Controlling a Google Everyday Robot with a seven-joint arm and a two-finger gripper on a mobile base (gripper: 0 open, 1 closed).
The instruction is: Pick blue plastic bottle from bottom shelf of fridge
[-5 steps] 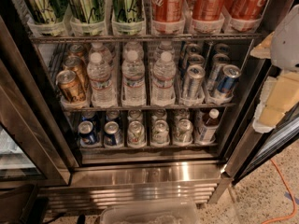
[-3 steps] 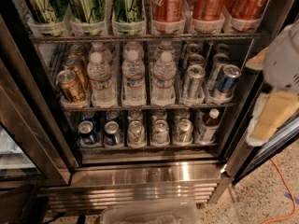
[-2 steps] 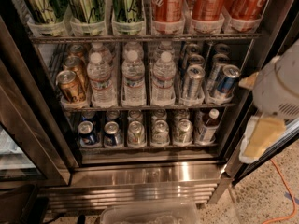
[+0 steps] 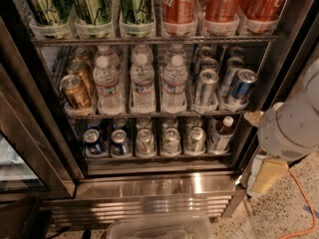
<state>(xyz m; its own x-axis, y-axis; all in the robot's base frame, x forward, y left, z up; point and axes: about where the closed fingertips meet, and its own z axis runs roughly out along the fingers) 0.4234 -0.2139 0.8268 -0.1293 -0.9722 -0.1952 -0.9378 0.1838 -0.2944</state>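
Observation:
The blue plastic bottle, with a white cap, dark upper body and white-and-blue label, stands upright at the right end of the bottom shelf of the fridge. It is next to a row of cans. My gripper, on a white arm with cream-coloured parts, hangs at the right, outside the fridge beside the right door frame. It is level with the bottom shelf and apart from the bottle, holding nothing that I can see.
Several cans fill the bottom shelf left of the bottle. Water bottles and cans stand on the shelf above. Red cola cans are on top. A clear bin and an orange cable lie on the floor.
My arm and gripper have moved down and to the left from the right edge, coming closer to the fridge's right frame at bottom-shelf height. The bottle and cans have not moved.

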